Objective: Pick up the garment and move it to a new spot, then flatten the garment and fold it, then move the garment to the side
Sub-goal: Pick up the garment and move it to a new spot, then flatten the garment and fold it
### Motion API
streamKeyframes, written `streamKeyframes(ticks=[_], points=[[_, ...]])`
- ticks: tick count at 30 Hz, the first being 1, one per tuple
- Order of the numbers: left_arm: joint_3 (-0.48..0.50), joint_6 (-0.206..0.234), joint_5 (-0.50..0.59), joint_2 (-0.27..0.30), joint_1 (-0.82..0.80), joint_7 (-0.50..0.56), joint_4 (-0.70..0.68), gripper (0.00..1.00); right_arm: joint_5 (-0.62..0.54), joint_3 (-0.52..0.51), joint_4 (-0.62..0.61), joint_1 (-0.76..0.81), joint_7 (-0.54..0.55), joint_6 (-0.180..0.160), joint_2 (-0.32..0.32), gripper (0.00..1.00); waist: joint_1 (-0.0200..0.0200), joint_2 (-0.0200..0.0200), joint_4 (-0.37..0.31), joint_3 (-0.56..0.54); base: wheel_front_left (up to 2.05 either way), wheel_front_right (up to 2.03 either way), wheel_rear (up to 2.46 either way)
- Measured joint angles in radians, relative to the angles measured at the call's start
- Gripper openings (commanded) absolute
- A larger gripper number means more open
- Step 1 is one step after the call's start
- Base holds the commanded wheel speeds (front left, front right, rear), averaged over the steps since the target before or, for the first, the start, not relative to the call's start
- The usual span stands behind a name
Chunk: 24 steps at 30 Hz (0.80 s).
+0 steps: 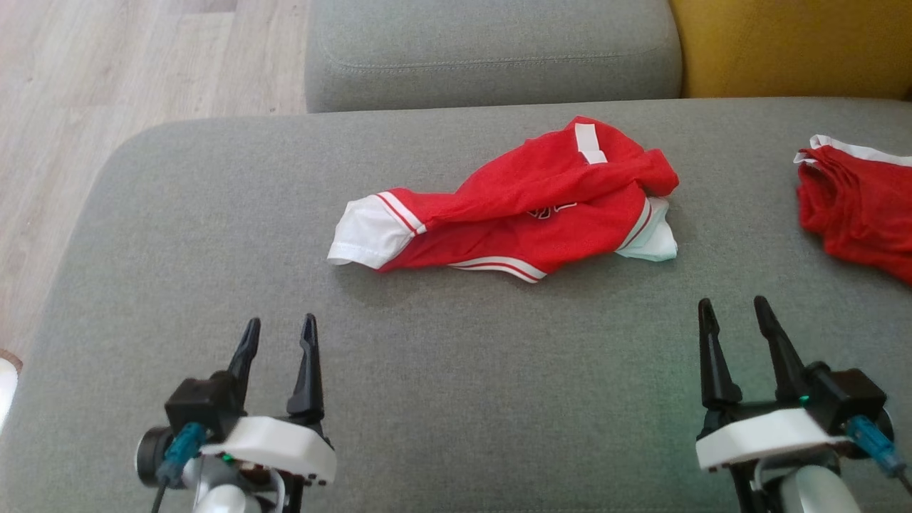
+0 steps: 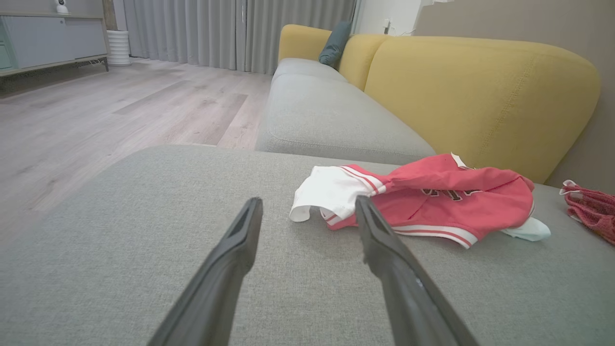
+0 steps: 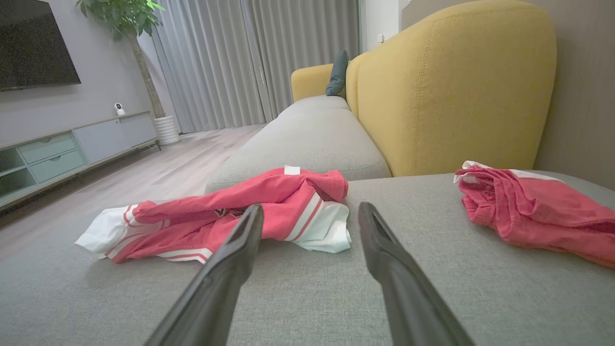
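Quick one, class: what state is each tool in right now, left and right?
Left tool: open, holding nothing.
Right tool: open, holding nothing.

We observe even, diffuse light in all views. The garment (image 1: 527, 206) casts a faint, soft-edged shadow on the sofa cushion (image 1: 427, 370) along its near side. In the wrist views the garment reads washed-out pink, sofa lines beyond it bow toward the frame edges, and the left hand (image 2: 308, 204) softens where its fingers (image 2: 221, 283) near the lens.
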Motion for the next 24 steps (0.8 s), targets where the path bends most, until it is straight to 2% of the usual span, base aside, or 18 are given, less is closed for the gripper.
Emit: streamKeyframes(ticks=[24], points=[[0.062,-0.052,0.044,-0.042,0.002,0.000,0.019,1.00,0.000,0.001,0.022,0.002,-0.001,0.000,0.000,1.00,0.0000,0.0000,0.013,0.006,0.00,0.00,0.00]])
